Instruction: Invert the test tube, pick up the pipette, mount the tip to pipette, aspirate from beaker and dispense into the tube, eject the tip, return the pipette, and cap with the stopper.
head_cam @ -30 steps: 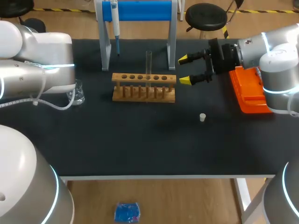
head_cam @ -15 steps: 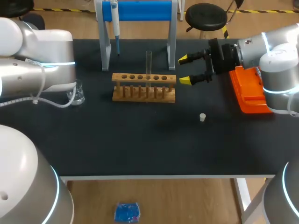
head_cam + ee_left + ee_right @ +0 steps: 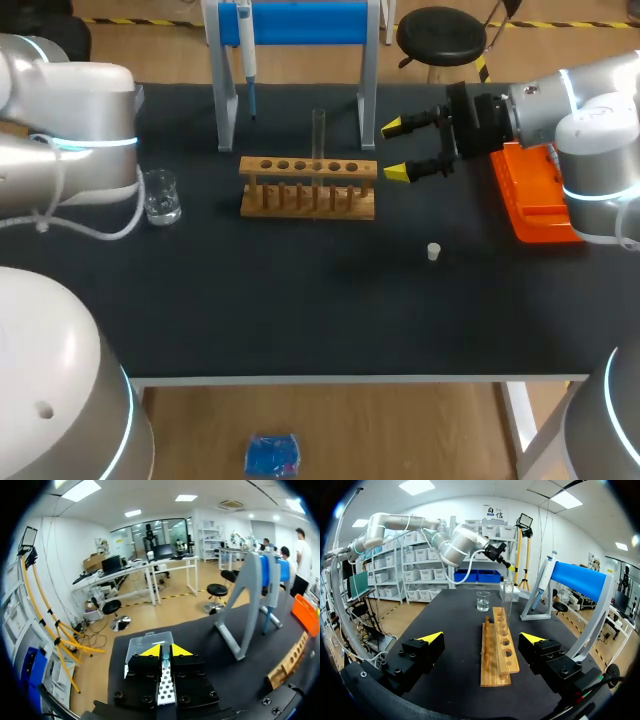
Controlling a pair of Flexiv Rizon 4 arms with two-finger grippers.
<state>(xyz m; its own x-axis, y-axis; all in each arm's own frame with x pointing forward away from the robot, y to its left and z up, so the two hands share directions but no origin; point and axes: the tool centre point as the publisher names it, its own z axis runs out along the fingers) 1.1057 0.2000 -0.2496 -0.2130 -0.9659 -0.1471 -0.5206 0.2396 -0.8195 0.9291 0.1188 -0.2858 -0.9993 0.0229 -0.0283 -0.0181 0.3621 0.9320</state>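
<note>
The right claw (image 3: 395, 150) hangs released, fingers wide, just right of the test tube (image 3: 319, 130) standing in the wooden rack (image 3: 308, 190), holding still. The pipette (image 3: 247, 50) waits on its far stand (image 3: 225, 100), the beaker (image 3: 161, 195) sits left, and the stopper (image 3: 433, 251) lies near right on the surface. Only the left wrist view shows the left claw (image 3: 162, 651), clenched on a pipette tip; the head view hides it.
</note>
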